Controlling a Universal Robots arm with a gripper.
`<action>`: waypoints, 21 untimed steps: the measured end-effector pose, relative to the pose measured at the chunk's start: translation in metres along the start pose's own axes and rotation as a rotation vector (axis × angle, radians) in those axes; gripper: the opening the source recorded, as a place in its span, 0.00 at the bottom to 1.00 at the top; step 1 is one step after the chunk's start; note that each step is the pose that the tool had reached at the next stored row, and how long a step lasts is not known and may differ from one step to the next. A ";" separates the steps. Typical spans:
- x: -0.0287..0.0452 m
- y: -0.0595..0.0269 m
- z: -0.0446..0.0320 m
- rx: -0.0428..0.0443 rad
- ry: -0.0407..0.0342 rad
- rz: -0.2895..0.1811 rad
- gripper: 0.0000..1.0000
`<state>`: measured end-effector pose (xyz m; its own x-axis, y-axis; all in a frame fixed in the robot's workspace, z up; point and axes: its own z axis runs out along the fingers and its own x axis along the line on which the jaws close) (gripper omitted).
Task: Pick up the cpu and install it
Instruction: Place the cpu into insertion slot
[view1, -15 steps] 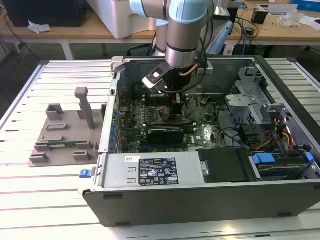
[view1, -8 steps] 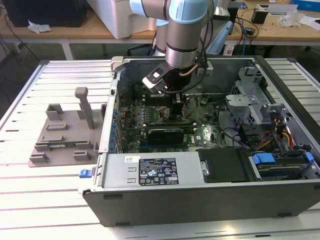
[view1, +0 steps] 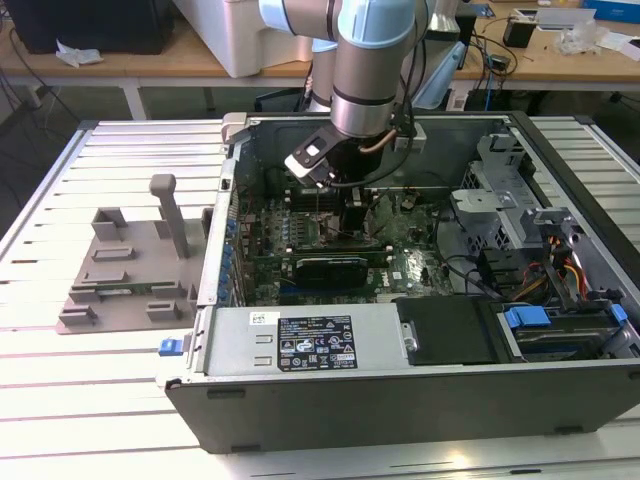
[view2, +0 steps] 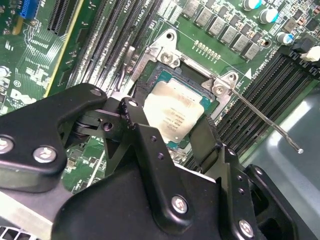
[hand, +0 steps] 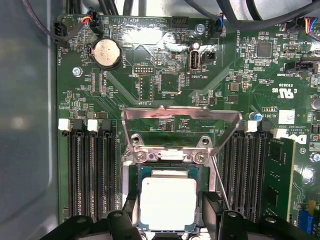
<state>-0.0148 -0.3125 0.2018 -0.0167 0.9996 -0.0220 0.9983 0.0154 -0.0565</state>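
Table (view1: 60, 400): pale metal top of long parallel ribbed slats, seen in the exterior view. On it, two items. Case (view1: 400, 385): dark grey, lying on its side with the open side up, over the middle and the exterior view's right. Fixture (view1: 125, 270): flat grey plate with raised blocks and one upright post (view1: 170, 210), just beside the case on the exterior view's left.

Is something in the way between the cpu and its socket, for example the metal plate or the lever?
Nothing visible is. The cpu sits within the socket frame, at the gripper. The plate is swung open, off the socket, and the lever stands out to one side, clear of the cpu.
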 end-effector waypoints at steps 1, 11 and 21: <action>-0.0006 -0.0001 0.0000 0.0000 -0.0001 0.000 0.62; -0.0020 -0.0015 -0.0060 -0.0008 -0.0001 0.000 0.62; 0.0043 -0.0042 -0.0128 -0.0016 0.0005 0.000 0.47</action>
<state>-0.0184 -0.3080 0.2147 -0.0167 0.9996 -0.0214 0.9984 0.0155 -0.0549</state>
